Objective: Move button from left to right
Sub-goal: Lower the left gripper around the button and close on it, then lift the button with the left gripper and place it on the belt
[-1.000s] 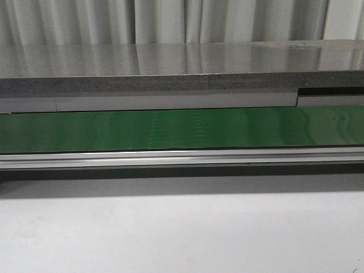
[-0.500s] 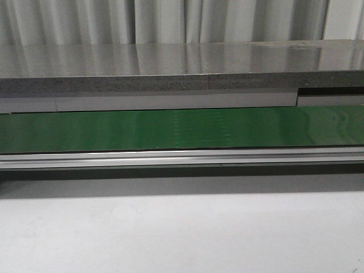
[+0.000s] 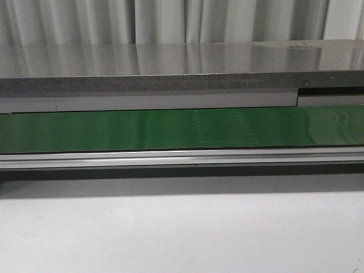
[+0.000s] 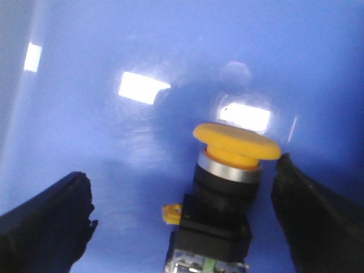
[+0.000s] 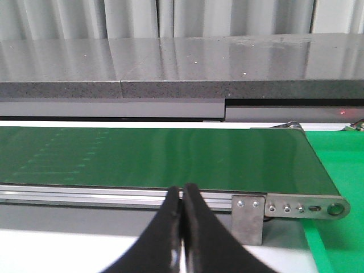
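Grey curtains (image 3: pixel 170 20) hang behind a glossy grey shelf (image 3: pixel 170 60), and in front of that shelf a green belt (image 3: pixel 170 129) runs the width of the front view, with a metal rail (image 3: pixel 170 158) along its near edge and a white table (image 3: pixel 170 233) nearer still. Neither arm nor the button shows in that view.

On the left side, the wrist camera looks down on a shiny blue surface (image 4: pixel 85 51) with lamp glare. The button (image 4: pixel 227 182) lies on its side on it, yellow cap toward the far side of the view, metal band next to the cap, black body after that. The left gripper (image 4: pixel 182 216) is spread wide, its fingers (image 4: pixel 45 222) flanking the button; one finger is close to the cap's edge, the other well apart from the body.

The button looks rigid, light and fairly tough. The cap is smooth, rounded and overhanging, so pads would likely slip there; the blocky black body offers flat sides and seems the better hold.

To the right, the right gripper (image 5: pixel 182 227) is pressed together and empty, hovering near the belt's rail, beside the belt's end bracket (image 5: pixel 290 207)
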`<state>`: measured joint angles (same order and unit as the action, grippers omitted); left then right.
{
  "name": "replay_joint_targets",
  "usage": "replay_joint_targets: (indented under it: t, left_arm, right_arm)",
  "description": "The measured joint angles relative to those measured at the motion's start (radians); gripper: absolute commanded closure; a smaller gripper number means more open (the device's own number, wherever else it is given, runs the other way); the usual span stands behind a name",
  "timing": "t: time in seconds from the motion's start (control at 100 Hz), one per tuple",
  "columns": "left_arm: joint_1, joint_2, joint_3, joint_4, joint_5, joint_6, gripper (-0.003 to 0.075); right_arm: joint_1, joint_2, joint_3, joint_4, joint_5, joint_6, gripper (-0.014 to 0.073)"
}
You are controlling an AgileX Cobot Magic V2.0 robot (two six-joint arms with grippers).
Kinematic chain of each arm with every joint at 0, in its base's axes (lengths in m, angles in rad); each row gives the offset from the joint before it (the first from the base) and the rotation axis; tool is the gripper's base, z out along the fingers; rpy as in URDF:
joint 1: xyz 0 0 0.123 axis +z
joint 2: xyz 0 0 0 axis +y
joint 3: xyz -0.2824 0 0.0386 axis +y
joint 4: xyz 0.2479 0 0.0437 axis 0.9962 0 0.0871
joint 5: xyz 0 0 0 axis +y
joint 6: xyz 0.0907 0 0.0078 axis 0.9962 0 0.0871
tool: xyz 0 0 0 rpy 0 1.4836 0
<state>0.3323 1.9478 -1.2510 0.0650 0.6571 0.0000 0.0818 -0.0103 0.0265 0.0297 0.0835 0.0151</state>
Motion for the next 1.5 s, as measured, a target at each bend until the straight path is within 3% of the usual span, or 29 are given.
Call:
replay_joint_targets:
  t: [0.25,0.32,0.39,0.58,0.68,0.97,1.33,1.5]
  left_arm:
    - [0.008,0.038,-0.011,-0.008,-0.018,0.0,0.0104]
    - [0.01,0.054,-0.013,-0.007,-0.023,0.0,0.0142]
    - [0.012,0.061,-0.013,-0.016,-0.023,0.0,0.0236]
    - [0.003,0.065,-0.013,-0.044,-0.023,0.0,0.0606]
    - [0.003,0.065,-0.013,-0.044,-0.021,0.0,0.0738]
    - [0.003,0.04,-0.009,-0.038,0.011,0.0,0.0741]
    - [0.002,-0.16,-0.013,-0.057,0.031,0.0,0.0741]
    - [-0.052,-0.215,-0.013,-0.065,0.043,0.028,0.0741]
  right_arm:
    - [0.0,0.0,0.0,0.0,0.0,0.0,0.0662]
    - [0.0,0.0,0.0,0.0,0.0,0.0,0.0662]
    - [0.0,0.0,0.0,0.0,0.0,0.0,0.0662]
    - [0.0,0.0,0.0,0.0,0.0,0.0,0.0662]
    - [0.0,0.0,0.002,0.0,0.0,0.0,0.0662]
    - [0.0,0.0,0.002,0.0,0.0,0.0,0.0662]
    - [0.0,0.0,0.002,0.0,0.0,0.0,0.0662]
    - [0.0,0.0,0.002,0.0,0.0,0.0,0.0662]
